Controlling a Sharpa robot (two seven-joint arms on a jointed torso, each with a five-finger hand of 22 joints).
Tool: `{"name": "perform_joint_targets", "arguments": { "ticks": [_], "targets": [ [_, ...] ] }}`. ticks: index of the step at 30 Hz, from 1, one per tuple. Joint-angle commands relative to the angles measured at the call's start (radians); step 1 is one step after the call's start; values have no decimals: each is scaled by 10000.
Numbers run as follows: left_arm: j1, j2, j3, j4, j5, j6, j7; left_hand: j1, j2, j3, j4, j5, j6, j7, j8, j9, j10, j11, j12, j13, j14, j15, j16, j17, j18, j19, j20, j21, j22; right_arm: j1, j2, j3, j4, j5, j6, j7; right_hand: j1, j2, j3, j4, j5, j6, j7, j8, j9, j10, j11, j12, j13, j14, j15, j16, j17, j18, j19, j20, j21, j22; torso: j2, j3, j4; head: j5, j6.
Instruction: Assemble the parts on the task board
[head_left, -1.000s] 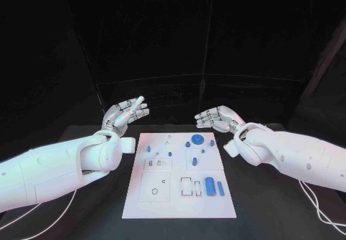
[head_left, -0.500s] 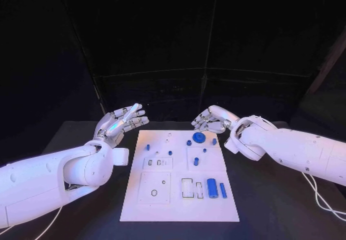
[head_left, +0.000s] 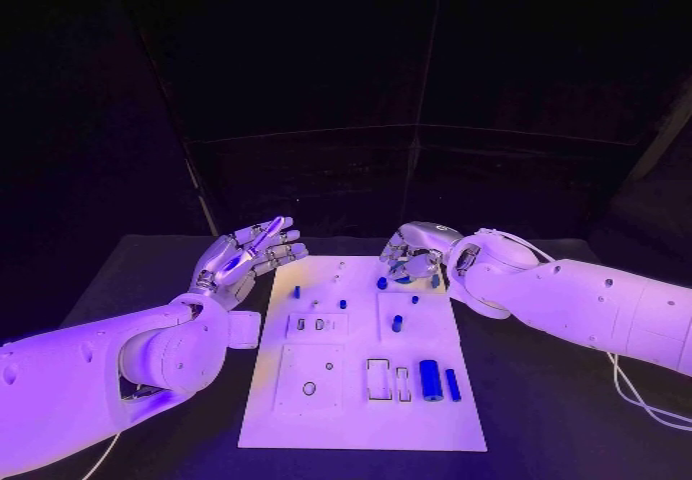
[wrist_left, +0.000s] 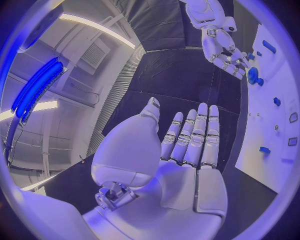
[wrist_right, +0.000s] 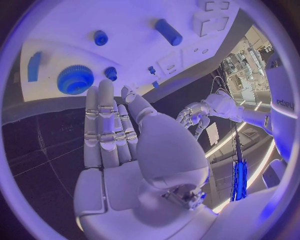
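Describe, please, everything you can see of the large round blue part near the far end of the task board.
The round blue part is a disc, like a knob or gear wheel, with a ridged rim and a raised centre; it looks like plastic. It lies flat on the white task board, near its far end. The right robot hand hovers over it in the head view, covering it, with fingers apart and nothing held. The wrist view shows no contact.

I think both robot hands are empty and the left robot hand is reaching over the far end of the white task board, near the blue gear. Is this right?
Not quite. It is the right robot hand that reaches over the far end of the task board, near the blue gear; the head view shows it. The left robot hand is raised beside the board. Both are empty.
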Motion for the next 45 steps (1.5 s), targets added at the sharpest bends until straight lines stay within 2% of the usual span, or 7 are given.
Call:
{"name": "perform_joint_targets", "arguments": {
  "ticks": [1, 3, 8, 12, 20, 33, 45],
  "targets": [
    [23, -5, 8, 32, -99, 256, 171, 36, 29, -51, -21, 35, -50, 704, -50, -9, -1, 68, -63, -8, 15, 45, -53, -9, 125, 74, 25, -29, -15, 38, 84, 15, -26, -1185, 744, -782, -228, 11, 291, -7, 83, -196, 8, 24, 6, -185, -4, 69, -8, 431, -1, 1335, 795, 123, 140, 11, 609, 334, 132, 3, -12, -19, 39],
    [23, 6, 8, 29, -99, 273, 167, 36, 36, -60, -27, 35, -76, 709, -65, -16, -3, 72, -76, -7, 16, 47, -66, -16, 124, 84, 25, -37, -23, 44, 114, 17, -29, -1272, 791, -851, -385, 1, 553, -27, 138, -166, 7, 28, 10, -221, -22, 90, -7, 296, 32, 2672, 1583, 143, 264, 35, 1117, 615, 146, 7, -13, -21, 41],
    [23, 35, 8, 16, -99, 324, 134, 36, 45, -73, -36, 35, -108, 714, -86, -26, -9, 76, -96, -6, 16, 51, -85, -27, 121, 97, 25, -49, -33, 53, 181, 23, -40, -1442, 1011, -1025, -728, -124, 1055, 8, 114, -114, -33, 32, 12, -63, -56, 184, -6, 521, -14, 6263, 5277, 36, 551, 153, 2216, 1613, 172, 5, -15, -55, 1],
    [23, 42, 8, 8, -99, 353, 112, 35, 52, -84, -43, 35, -121, 716, -101, -32, -12, 80, -113, -6, 13, 55, -103, -37, 118, 105, 25, -61, -43, 55, 252, 26, -58, -1490, 1195, -1093, -923, -178, 1327, 56, 101, -51, -30, 40, 17, 5, -47, 209, 1, 477, 19, 7469, 6575, -112, 948, 183, 3032, 2704, 180, -7, -15, -62, -15],
    [23, 65, 8, -9, -99, 391, 70, 36, 62, -94, -52, 35, -121, 716, -114, -38, -14, 82, -129, -5, 12, 59, -121, -47, 115, 113, 26, -74, -54, 56, 336, 27, -12, -1515, 1262, -1071, -1091, -262, 1662, 110, 77, 80, -18, 50, 22, -1, -4, 204, 3, 400, 45, 8260, 7326, -279, 1398, 235, 3834, 3806, 197, -5, 12, -48, -26],
    [25, 71, 8, -38, -99, 432, -8, 50, 76, -103, -73, 36, -145, 715, -135, -46, -18, 84, -153, -4, 10, 63, -146, -60, 111, 121, 25, -95, -70, 55, 563, 28, -169, -1519, 1550, -1240, -1263, -357, 1823, 221, 19, 76, 44, 23, 10, -221, 63, 100, -12, 390, 106, 8728, 7777, -332, 1574, 283, 4154, 4182, 220, -8, 19, -52, -82],
    [42, 85, 8, -7, -99, 495, -83, 76, 91, -115, -110, 36, -174, 713, -165, -56, -23, 86, -185, -4, 13, 67, -177, -77, 106, 135, 25, -122, -93, 58, 821, 30, -397, -1558, 1758, -1519, -1210, -232, 2068, 309, -111, 55, 62, 27, 10, -167, 68, 160, 18, 374, 124, 8972, 7991, -351, 1648, 314, 4300, 4344, 260, -14, 54, -56, -111]
  ]
}}
